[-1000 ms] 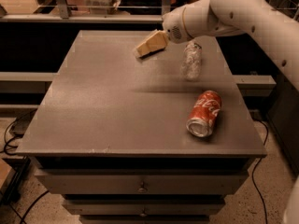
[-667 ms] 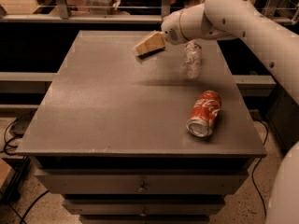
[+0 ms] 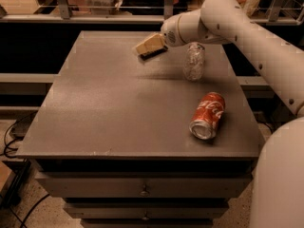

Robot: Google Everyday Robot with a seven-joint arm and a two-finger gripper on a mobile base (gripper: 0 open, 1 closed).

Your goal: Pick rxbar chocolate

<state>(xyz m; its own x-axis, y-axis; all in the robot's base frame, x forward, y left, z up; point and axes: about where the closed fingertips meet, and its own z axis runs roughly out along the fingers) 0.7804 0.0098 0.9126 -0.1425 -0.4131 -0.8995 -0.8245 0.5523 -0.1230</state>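
The pincer (image 3: 148,46) hangs low over the far middle of the worktop (image 3: 104,108), tilted down to the left at the end of the white arm (image 3: 247,32). How far open it is cannot be told. Just under its tip lies a dark flat sliver, which I take to be the rxbar chocolate (image 3: 154,54). Whether it is gripped, touched or only covered cannot be told either.

If the grasp is not yet made, the step in hand may be lowering the pincer to the bar or the closing itself. A bar this thin sits nearly flush with the surface, so the pincer would need to go right down to the worktop and close across the bar's narrow width, square to its long edges. Then it should lift straight up and slowly, since a foil-like wrapper probably slides.

The worktop is matte grey, faintly grainy and flat, with drawers (image 3: 142,186) below. The clear plastic bottle (image 3: 194,61) stands near on the right — thin-walled, crinkled, likely light and easily knocked. The red Coca-Cola can (image 3: 208,115), a smooth metal cylinder, lies on its side well apart, its end facing forward.
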